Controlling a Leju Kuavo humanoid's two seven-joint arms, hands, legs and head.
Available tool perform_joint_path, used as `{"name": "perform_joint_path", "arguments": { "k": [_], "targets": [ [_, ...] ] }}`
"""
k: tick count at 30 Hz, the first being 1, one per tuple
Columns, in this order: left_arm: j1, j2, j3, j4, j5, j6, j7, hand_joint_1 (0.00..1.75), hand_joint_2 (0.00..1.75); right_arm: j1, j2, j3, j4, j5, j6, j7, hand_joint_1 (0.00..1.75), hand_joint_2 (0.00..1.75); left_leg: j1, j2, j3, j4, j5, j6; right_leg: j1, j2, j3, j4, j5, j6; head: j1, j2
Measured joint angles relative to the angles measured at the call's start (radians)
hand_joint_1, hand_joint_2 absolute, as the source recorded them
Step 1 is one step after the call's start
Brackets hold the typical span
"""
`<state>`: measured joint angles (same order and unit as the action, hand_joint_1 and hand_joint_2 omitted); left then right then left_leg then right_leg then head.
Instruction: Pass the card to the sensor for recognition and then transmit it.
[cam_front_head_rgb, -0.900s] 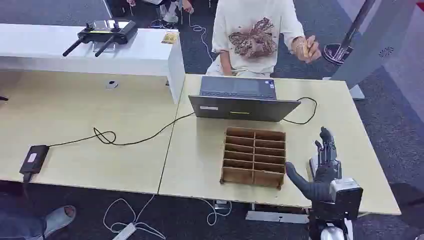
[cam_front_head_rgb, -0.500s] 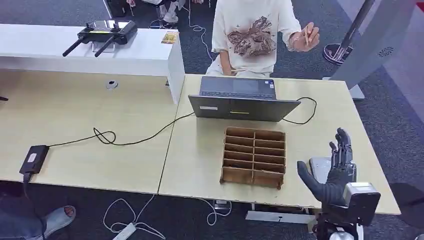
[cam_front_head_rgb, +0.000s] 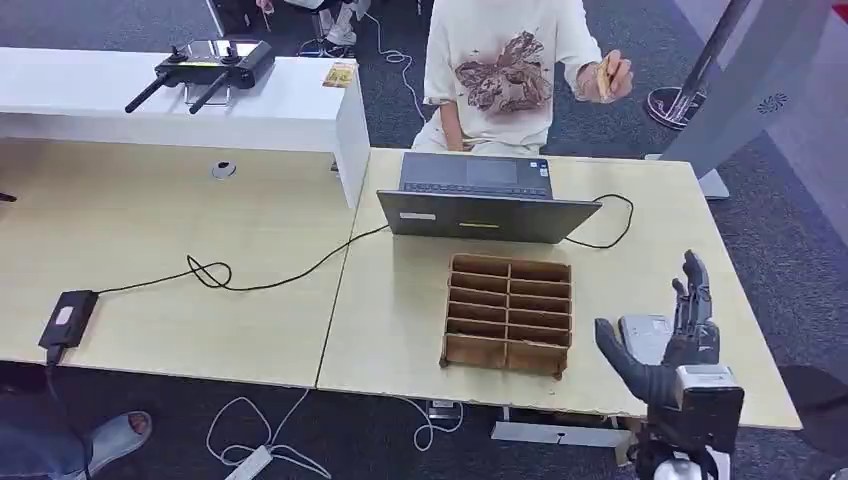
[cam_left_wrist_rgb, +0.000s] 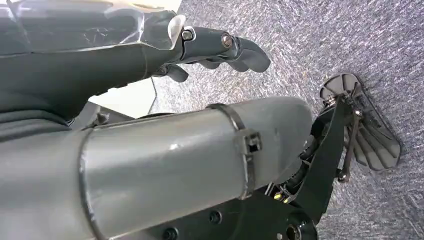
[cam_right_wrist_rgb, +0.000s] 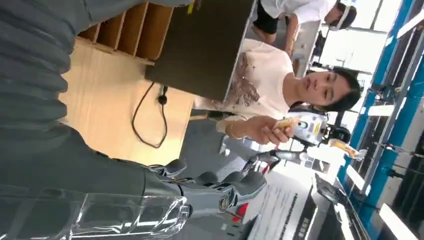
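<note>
A person in a pale printed shirt sits behind the table and holds a small yellowish card (cam_front_head_rgb: 603, 77) up in one hand; the card (cam_right_wrist_rgb: 285, 123) is also in the right wrist view. My right hand (cam_front_head_rgb: 672, 345) stands raised over the table's near right part, fingers stretched out and apart, thumb out to the side, holding nothing. A small grey sensor (cam_front_head_rgb: 643, 333) lies on the table right beside it, partly behind the hand. The card is far from my hand, across the table. My left hand (cam_left_wrist_rgb: 220, 47) hangs over the carpet with nothing in it.
A wooden compartment box (cam_front_head_rgb: 509, 314) stands left of my right hand. Behind it is an open laptop (cam_front_head_rgb: 480, 200) with a black cable (cam_front_head_rgb: 610, 225). A white counter (cam_front_head_rgb: 180, 100) carries a controller. A black adapter (cam_front_head_rgb: 66, 320) and its cable lie on the left table.
My right hand has shifted to the right and slightly farther out, uncovering more of the sensor. The person's hand has lifted the card higher.
</note>
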<state>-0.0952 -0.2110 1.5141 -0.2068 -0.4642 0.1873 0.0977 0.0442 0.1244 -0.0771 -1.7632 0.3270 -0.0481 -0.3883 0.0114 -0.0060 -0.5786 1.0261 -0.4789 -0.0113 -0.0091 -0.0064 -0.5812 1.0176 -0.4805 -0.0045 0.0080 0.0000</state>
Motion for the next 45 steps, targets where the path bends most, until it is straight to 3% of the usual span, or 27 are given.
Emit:
{"name": "perform_joint_path", "arguments": {
  "k": [8,14,19,25,29,33,38,45],
  "targets": [
    [-0.001,0.0,0.0,0.0,0.0,0.003,0.0,0.0,0.0,-0.084,-0.035,0.065,0.019,0.24,-0.129,0.033,0.0,1.75,0.0,0.0,0.0,0.0,0.001,0.0,0.0,0.0,0.0,0.001,0.0,0.0,0.0,0.0],
    [-0.002,0.005,0.0,0.0,-0.01,0.005,0.0,0.0,0.0,-0.207,-0.088,0.152,0.052,0.362,-0.203,0.072,0.0,1.75,0.0,0.0,0.0,0.0,0.001,-0.001,0.0,0.0,0.0,0.001,0.001,-0.001,0.0,0.0],
    [-0.003,0.01,-0.002,0.0,-0.015,0.019,0.0,0.0,0.0,-0.358,-0.13,0.228,0.137,0.418,-0.271,0.094,0.0,1.75,0.0,0.001,0.0,0.0,0.002,-0.001,0.0,0.001,0.0,0.001,0.002,-0.001,0.0,0.0],
    [-0.006,0.016,-0.004,0.0,-0.021,0.036,-0.002,0.0,0.0,-0.569,-0.179,0.312,0.307,0.509,-0.354,0.165,0.0,1.75,0.0,0.0,0.0,0.0,0.003,-0.002,0.0,0.001,0.0,0.002,0.003,-0.002,0.0,0.0],
    [-0.006,0.018,-0.007,0.0,-0.025,0.041,-0.003,0.0,0.0,-0.654,-0.199,0.343,0.385,0.548,-0.367,0.194,0.0,1.75,0.0,0.0,0.0,0.0,0.003,-0.002,0.0,0.0,0.0,0.002,0.003,-0.002,0.0,0.0],
    [-0.007,0.021,-0.011,0.0,-0.035,0.048,-0.012,0.0,0.0,-0.772,-0.212,0.37,0.517,0.708,-0.39,0.277,0.0,1.75,0.0,0.0,0.0,0.0,0.003,-0.002,0.0,0.001,-0.001,0.002,0.003,-0.002,0.0,0.0],
    [-0.007,0.026,-0.028,0.0,-0.049,0.071,-0.012,0.0,0.0,-1.0,-0.226,0.406,0.818,0.717,-0.423,0.216,0.0,1.75,0.0,0.0,0.0,0.0,0.005,-0.002,0.0,0.0,-0.001,0.002,0.004,-0.002,0.0,0.0],
    [-0.011,0.032,-0.032,0.0,-0.049,0.081,-0.008,0.0,0.0,-1.183,-0.225,0.451,1.15,0.725,-0.357,0.272,0.0,1.75,0.0,-0.002,0.0,0.001,0.005,-0.003,0.0,-0.001,-0.001,0.002,0.004,-0.002,0.0,0.0]
  ]
}}
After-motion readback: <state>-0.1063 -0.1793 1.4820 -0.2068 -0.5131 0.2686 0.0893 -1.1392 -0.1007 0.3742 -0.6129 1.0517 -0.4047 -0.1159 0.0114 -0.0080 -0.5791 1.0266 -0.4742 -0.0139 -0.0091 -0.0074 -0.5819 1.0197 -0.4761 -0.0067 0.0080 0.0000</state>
